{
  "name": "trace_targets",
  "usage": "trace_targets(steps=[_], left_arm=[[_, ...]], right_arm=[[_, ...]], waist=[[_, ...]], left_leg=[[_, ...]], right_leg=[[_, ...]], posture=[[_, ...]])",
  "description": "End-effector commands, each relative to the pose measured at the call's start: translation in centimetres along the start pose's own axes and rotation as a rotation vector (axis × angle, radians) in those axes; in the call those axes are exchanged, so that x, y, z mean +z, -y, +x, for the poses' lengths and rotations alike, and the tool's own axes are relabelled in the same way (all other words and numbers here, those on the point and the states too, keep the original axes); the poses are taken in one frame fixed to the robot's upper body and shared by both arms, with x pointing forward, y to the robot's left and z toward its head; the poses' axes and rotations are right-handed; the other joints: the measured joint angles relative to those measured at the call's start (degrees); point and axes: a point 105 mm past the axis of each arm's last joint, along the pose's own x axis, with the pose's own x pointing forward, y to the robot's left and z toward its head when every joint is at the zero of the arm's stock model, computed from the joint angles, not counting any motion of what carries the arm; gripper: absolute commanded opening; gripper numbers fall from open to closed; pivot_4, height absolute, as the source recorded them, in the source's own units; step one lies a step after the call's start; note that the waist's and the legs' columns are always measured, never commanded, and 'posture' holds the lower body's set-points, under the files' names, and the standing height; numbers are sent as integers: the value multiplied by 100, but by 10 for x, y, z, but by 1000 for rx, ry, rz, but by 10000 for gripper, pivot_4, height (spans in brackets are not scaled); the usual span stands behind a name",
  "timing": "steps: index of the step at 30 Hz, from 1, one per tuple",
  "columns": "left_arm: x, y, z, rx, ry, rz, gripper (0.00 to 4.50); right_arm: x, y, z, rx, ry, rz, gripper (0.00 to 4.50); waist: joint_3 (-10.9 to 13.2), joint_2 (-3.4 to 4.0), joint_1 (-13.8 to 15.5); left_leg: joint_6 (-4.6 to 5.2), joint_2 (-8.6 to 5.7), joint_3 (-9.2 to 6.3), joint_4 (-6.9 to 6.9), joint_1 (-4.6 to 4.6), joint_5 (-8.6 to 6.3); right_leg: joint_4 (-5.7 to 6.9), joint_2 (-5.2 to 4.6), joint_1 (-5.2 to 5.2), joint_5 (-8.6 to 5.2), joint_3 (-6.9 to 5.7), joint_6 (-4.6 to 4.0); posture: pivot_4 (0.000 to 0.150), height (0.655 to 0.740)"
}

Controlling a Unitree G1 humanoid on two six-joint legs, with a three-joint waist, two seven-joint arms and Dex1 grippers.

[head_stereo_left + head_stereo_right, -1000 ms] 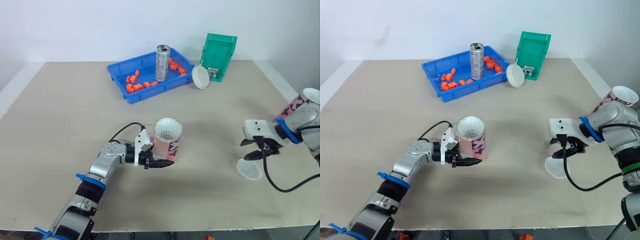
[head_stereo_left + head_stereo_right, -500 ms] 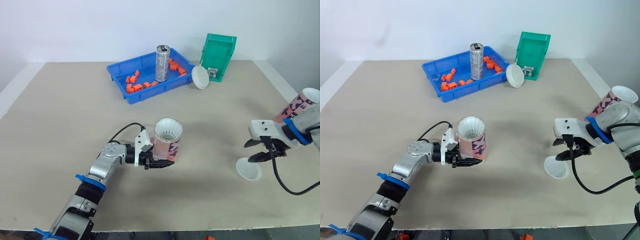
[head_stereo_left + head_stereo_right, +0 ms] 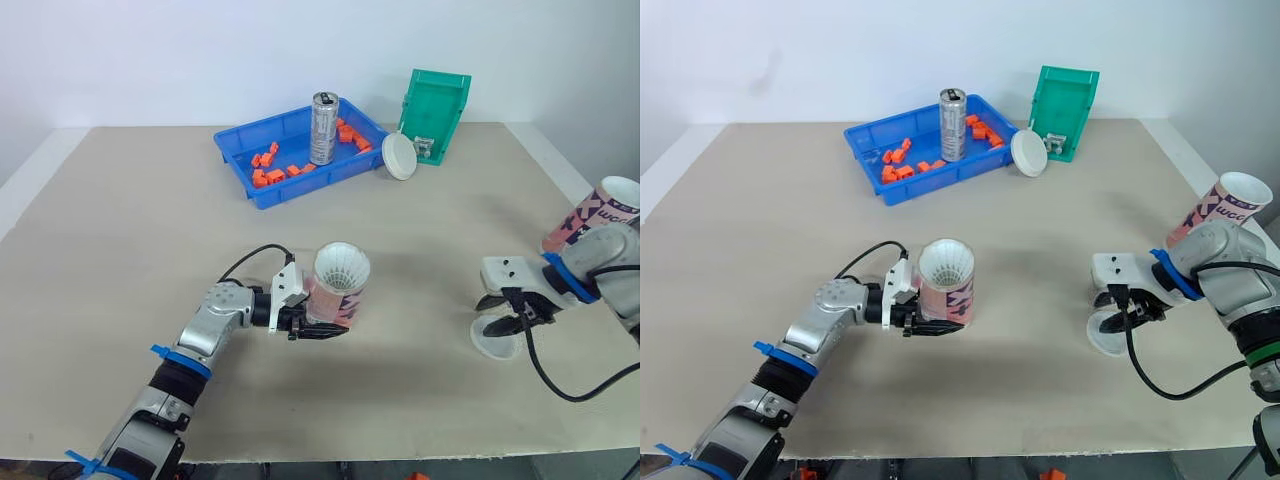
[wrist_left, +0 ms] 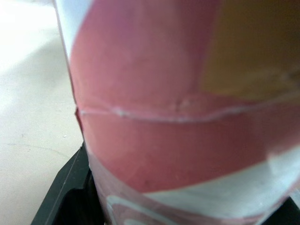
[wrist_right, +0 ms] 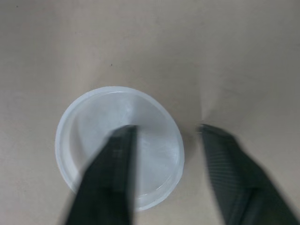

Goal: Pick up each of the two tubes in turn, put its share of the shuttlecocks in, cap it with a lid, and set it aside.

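Two jobs, one per arm. My left gripper (image 3: 318, 322) is clamped on the pink patterned cardboard tube (image 3: 338, 292), keeping it roughly upright near the beige table's (image 3: 120, 220) middle, its open mouth ready for a cap. My right gripper (image 3: 503, 315) hangs over the translucent white plastic lid (image 3: 492, 342) lying flat, with its fingers (image 5: 112, 173) wide, one above the lid and one beyond its rim, placed to pinch the edge.

open table (image 3: 120, 230) left and centre, blue tray (image 3: 300, 184), green bin (image 3: 441, 96) far edge, tube (image 3: 600, 214) far right
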Motion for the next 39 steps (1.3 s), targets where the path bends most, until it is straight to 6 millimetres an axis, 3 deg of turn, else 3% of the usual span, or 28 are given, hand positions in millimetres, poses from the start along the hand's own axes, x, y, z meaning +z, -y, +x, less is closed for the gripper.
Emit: trace_targets(steps=[1, 2, 6, 10, 15, 20, 26, 39], left_arm=[[-15, 4, -4, -21, -60, -52, 28078], [-15, 4, -4, -20, -53, -70, 28078], [-19, 5, -4, -31, -66, -113, 28078], [-25, 6, -5, -42, -85, -149, 28078], [-35, 11, -8, -80, -146, -146, 28078], [-47, 9, -15, -96, -231, -98, 28078], [-52, 8, -16, -123, -267, -67, 28078], [-54, 9, -19, -117, -273, -78, 28078]], right_arm=[[-1, -4, -4, 29, -3, -2, 6091], [0, -4, -5, 25, -1, -5, 713], [8, -3, -13, 5, 23, -29, 198], [30, 2, -25, -34, 76, -88, 198], [108, 10, -61, -122, 311, -240, 198], [190, -6, -104, -143, 518, -476, 198], [243, -16, -112, -127, 540, -706, 198], [266, -27, -96, -30, 480, -903, 198]], waist=[[0, 0, -1], [0, 0, -1], [0, 0, -4], [-1, 2, -14], [-3, 12, -68], [-7, 7, -91], [-17, -3, -96], [-22, -8, -134]], left_leg=[[0, 0, 0, -1, 0, 0], [0, 0, 0, -2, 0, 0], [0, 1, -1, -4, 0, 0], [0, 2, -1, -4, 2, 0], [0, 6, 1, -5, 8, 0], [0, 15, -13, -9, 8, 0], [0, 20, -17, -15, 9, 0], [1, 32, -15, -17, 15, 0]], right_leg=[[0, 1, 0, 0, 0, 0], [0, 1, 0, 0, 0, -2], [0, 2, 0, -1, 0, -4], [0, 3, -1, -1, 0, -2], [1, 6, -1, 1, 0, -3], [1, 19, 2, 0, -6, -6], [1, 20, 2, -4, -15, -13], [2, 29, 2, 0, -19, -21]], posture=[[1500, 7400], [1500, 7400], [1500, 7400], [1500, 7400], [1500, 7400], [1500, 7400], [1500, 7400], [1500, 7400]])
